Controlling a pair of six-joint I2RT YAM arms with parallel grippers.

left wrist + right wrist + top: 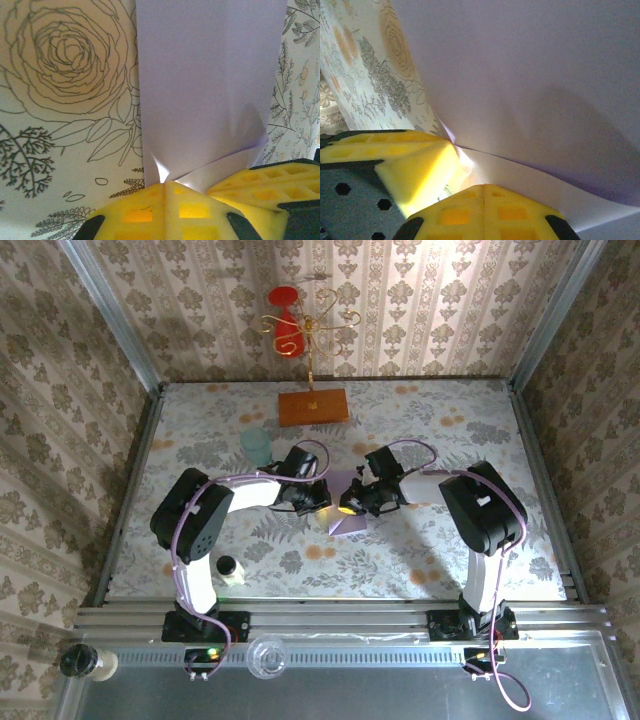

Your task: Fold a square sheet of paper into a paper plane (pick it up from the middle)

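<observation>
Your left hand (165, 187) is clamped tight on a creased edge of the square sheet of paper (210, 85). Your right hand (484, 189) is closed too, apparently nipping the same edge, though the close view leaves that unsure. The lilac sheet lies mid-bench (200, 440) between both hands, with the teal cup (257, 446) just behind your left hand.

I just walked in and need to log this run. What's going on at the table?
Two robot arms are working on a square sheet of paper in the middle of the table. The left gripper and right gripper are both shut, with their tips close together at one edge of the sheet, where a flap is turned over. I can't tell whether they are pinching it or pressing a crease.
</observation>
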